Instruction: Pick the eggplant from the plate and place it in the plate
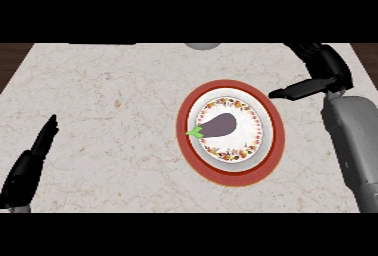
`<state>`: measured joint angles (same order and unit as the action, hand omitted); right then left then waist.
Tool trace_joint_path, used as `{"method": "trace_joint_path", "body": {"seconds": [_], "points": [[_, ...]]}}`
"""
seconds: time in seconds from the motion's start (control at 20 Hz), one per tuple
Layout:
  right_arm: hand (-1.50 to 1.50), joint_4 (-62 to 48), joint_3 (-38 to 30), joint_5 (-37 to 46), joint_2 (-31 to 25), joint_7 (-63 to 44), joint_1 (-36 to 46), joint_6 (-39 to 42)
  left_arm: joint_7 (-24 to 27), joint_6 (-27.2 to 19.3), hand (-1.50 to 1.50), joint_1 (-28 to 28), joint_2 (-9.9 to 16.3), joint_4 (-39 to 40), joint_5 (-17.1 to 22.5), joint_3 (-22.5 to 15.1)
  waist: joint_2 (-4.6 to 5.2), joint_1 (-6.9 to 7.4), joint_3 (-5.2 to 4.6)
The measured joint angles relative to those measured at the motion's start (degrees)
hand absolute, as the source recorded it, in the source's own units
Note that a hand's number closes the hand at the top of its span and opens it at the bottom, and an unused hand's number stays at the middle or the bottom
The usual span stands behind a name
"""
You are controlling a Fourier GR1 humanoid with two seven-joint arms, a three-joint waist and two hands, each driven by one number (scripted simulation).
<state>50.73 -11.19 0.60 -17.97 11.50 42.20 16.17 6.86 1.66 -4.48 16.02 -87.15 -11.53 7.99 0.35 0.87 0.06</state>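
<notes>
The robot's black right hand [310, 87] hangs above the counter just beyond the plates' upper right rim, fingers straight and pointing left, holding nothing.

The dark purple eggplant with a green stem [218, 125] lies on the small white plate with a floral rim [255, 131], which sits inside the larger red-rimmed plate [275, 150] on the pale marble counter [111, 100]. From the right hand the eggplant lies to the left and nearer the robot; its long axis runs diagonally, stem toward the lower left, bulb toward the upper right, the end closest to that hand. The black left hand [37, 150] rests open at the left edge, well apart, so the right hand is the nearer 1. With 2 stacked plates, the scene fits either an eggplant awaiting pickup or 1 already set down.
</notes>
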Motion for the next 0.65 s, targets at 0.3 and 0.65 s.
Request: {"method": "trace_joint_path", "body": {"seconds": [0.3, 0.65], "points": [[-1.5, -14.3, -4.6, -0.8, -8.8, 13.2, 2.6, 8.4, 0.6, -0.1, 0.0, 1.5, -0.5, 1.4, -0.5, -0.2, 0.42, 0.88, 0.05], [-1.5, -27.4, -5.1, 2.8, -15.2, 23.1, 6.9, 11.6, 0.5, -0.4, 0.0, 2.1, -1.9, 1.5, -1.9, -1.8, 0.74, 1.8, 0.11]]}}
